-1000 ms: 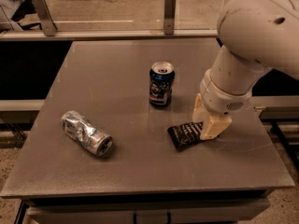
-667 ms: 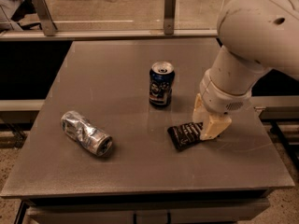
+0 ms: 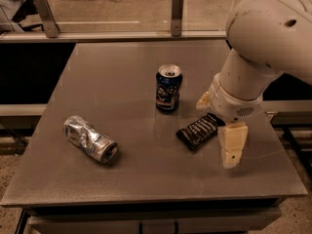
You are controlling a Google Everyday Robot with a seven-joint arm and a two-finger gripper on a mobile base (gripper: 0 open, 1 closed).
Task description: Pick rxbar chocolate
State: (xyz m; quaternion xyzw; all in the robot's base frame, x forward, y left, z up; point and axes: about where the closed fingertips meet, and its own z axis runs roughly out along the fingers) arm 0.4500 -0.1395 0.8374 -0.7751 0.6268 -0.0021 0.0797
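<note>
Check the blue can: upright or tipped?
Upright. The can stands on its base, top up; the gripper is right of it, at the bar.

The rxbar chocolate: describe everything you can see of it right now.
The rxbar chocolate is a small, flat, rectangular bar in a glossy black wrapper with pale lettering, and it looks intact. It lies flat and diagonal on the grey table, to the right of the upright blue can and nearer the camera, not touching it. Its right end runs under the claw, whose pale fingers stand apart on either side. Whether they touch the wrapper cannot be told.
</note>
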